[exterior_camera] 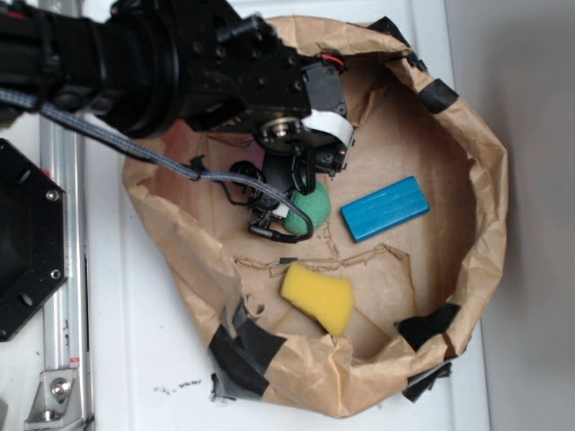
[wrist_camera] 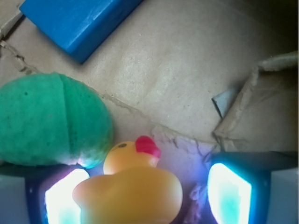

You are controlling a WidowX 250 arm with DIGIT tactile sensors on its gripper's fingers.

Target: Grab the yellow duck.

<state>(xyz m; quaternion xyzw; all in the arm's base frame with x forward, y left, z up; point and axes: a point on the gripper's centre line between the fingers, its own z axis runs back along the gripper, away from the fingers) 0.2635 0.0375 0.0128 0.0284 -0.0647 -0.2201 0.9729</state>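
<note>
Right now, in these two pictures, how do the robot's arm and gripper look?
The arm is black, built from bulky rounded and boxy parts. A grey braided cable runs along it, looping in black near the gripper. A white band and a short red wire show at the wrist. In the wrist view, the gripper's fingers look dark blue with pale, glowing pads.

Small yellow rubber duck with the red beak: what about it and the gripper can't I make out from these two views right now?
- Exterior view: the duck is hidden under the black arm and gripper; only the green foam ball shows beside it.
- Wrist view: the small yellow rubber duck is cut off by the bottom edge.
- Wrist view: the glowing finger pads are overexposed and cropped, so contact with the duck is unclear.
</note>
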